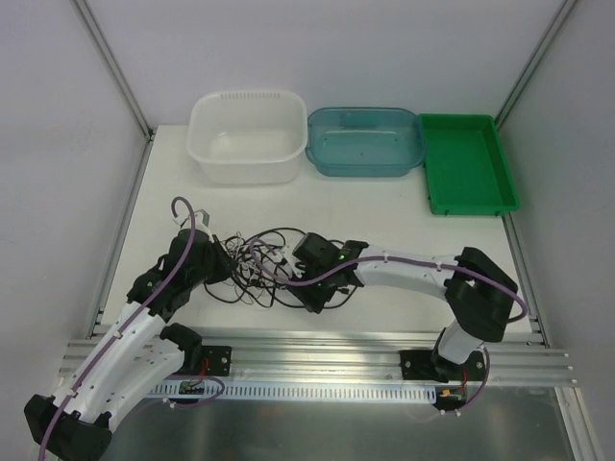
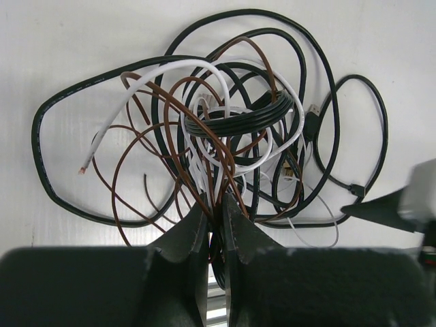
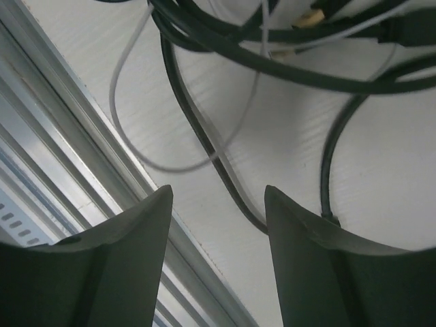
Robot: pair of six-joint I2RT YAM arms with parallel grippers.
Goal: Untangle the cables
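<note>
The cables [image 1: 261,261] lie in one tangled heap on the white counter [image 1: 384,206], near its front edge and between the two arms. From the left wrist, the heap reads as a thick black cable [image 2: 41,136] looping widely around the outside, thin brown wires [image 2: 116,170] and a white cord [image 2: 170,68] crossing inside it, and a small dark coil [image 2: 238,121] near the middle. The left end effector [image 2: 215,208] sits at the left side of the heap [image 1: 219,261], its fingers pressed together on a bunch of brown, white and dark strands that run into the gap between them. The right end effector [image 1: 309,288] is at the heap's right front side, fingers well apart and gripping nothing [image 3: 218,204]. Beneath that gap a dark cable [image 3: 197,136] and a thin white cord lie flat on the counter, just beside the aluminium rail [image 3: 82,157] at the front edge. Along the far edge of the counter, well apart from the heap, stand a white tub [image 1: 247,136], a blue tub [image 1: 365,141] and a green tray [image 1: 468,163], side by side from left to right.
</note>
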